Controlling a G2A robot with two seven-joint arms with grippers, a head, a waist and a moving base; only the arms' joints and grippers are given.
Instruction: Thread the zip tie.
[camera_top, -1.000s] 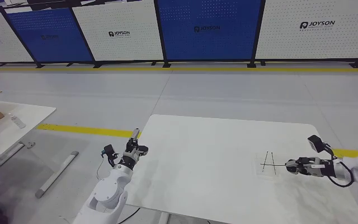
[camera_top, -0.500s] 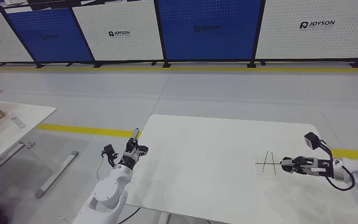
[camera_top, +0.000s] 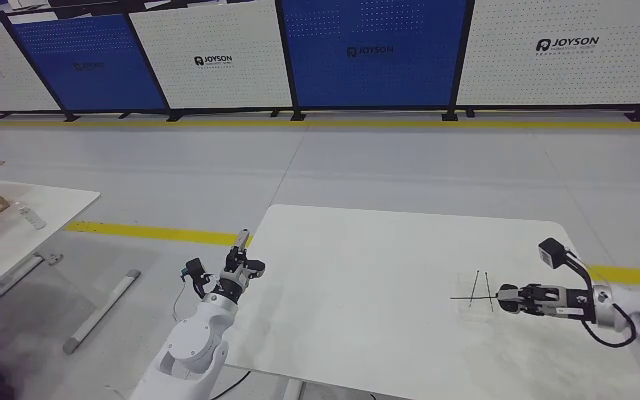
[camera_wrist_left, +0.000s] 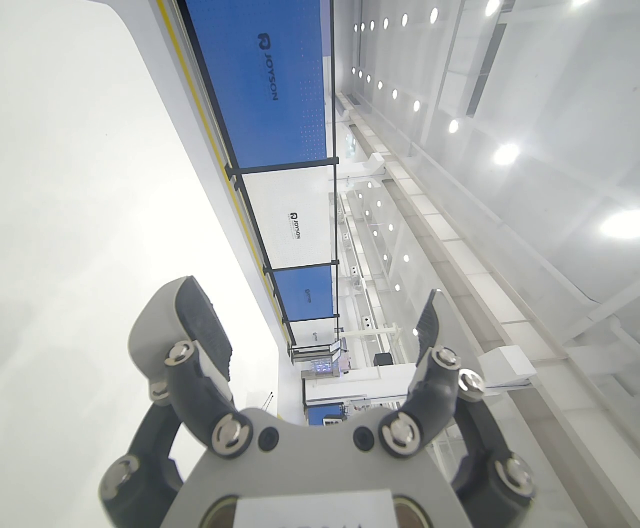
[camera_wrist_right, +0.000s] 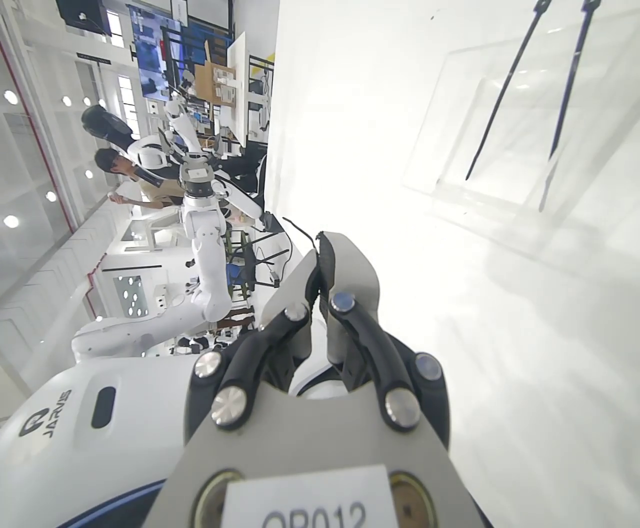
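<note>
The right claw (camera_wrist_right: 320, 250) is pinched shut near one end of a black tie (camera_top: 461, 298), well above the near right part of the tabletop (camera_top: 370, 300). The strip juts out level from the claw toward the middle. It crosses over two spare ties (camera_wrist_right: 502, 95) lying side by side, apart, on a clear tray (camera_wrist_right: 440, 145), without touching them. Farther off, at the left edge, the left claw (camera_wrist_left: 315, 322) is spread wide and empty, pointing level toward the far side.

The tie looks very light, thin and springy. It seems stiff enough to hold its line, yet likely to bow or twist under a side push and smooth enough to slip. I judge one claw should pinch it flat just behind the head, leaving the slot free. The other should grip close behind the tip to steer it in.
</note>
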